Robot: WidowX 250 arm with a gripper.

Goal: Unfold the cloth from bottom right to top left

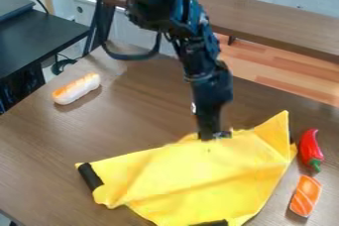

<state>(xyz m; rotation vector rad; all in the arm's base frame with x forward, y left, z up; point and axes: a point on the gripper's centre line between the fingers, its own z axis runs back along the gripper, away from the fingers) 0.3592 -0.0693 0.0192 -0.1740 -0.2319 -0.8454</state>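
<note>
i think this is a lab, or a work room for robots. my big black arm (175, 17) comes in from the top, with a fat black cord (132, 57) looping by it. i am over a brown table (126, 136). a black desk (39, 36) is at the upper left, and a long brown top (278, 19) is at the upper right, over a wood floor (265, 66). a red pepper (309, 145) at the right and a white and orange roll (77, 88) at the left look like play food.
</note>
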